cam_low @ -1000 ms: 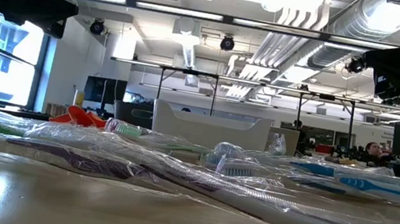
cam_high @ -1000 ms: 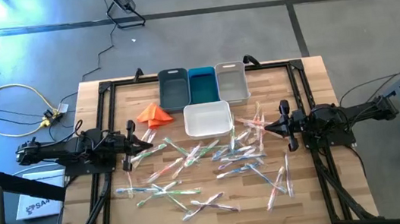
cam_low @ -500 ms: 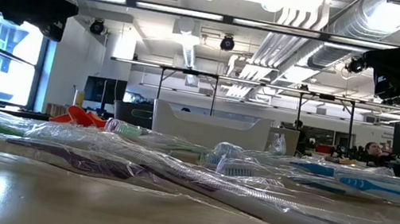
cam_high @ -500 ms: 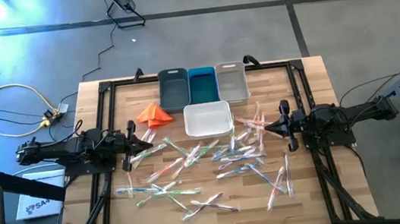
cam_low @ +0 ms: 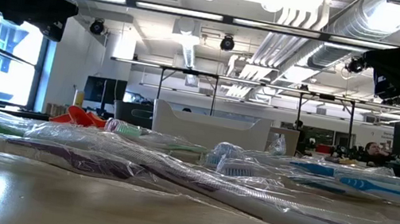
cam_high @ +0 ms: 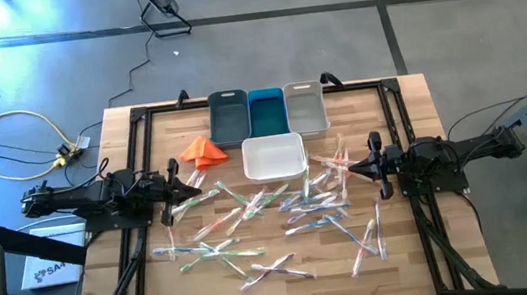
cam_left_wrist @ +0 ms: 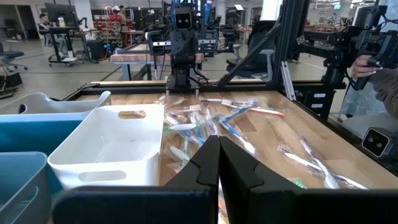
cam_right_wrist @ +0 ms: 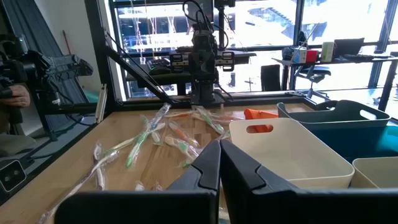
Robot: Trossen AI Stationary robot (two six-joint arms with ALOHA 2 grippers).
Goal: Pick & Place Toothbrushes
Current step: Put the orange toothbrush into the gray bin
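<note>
Several wrapped toothbrushes point(cam_high: 272, 217) with green, blue, orange and whitish handles lie scattered flat across the middle of the wooden table point(cam_high: 410, 109); they also show in the low view point(cam_low: 199, 168) and both wrist views point(cam_left_wrist: 217, 121) point(cam_right_wrist: 155, 134). My left gripper point(cam_high: 197, 182) hovers shut at the table's left side, above the table, pointing level toward the right. My right gripper point(cam_high: 338, 164) hovers shut at the right side, pointing level toward the left. Each wrist view shows its own shut fingers point(cam_left_wrist: 219, 165) point(cam_right_wrist: 219, 168) with nothing between them.
A white bin point(cam_high: 274, 156) stands at the table's middle far side; behind it stand a dark grey bin point(cam_high: 229, 116), a teal bin point(cam_high: 266, 113) and a light grey bin point(cam_high: 306, 108). An orange folded cloth point(cam_high: 204, 151) lies left of the white bin. A person's hand point(cam_left_wrist: 367, 65) shows beyond the table.
</note>
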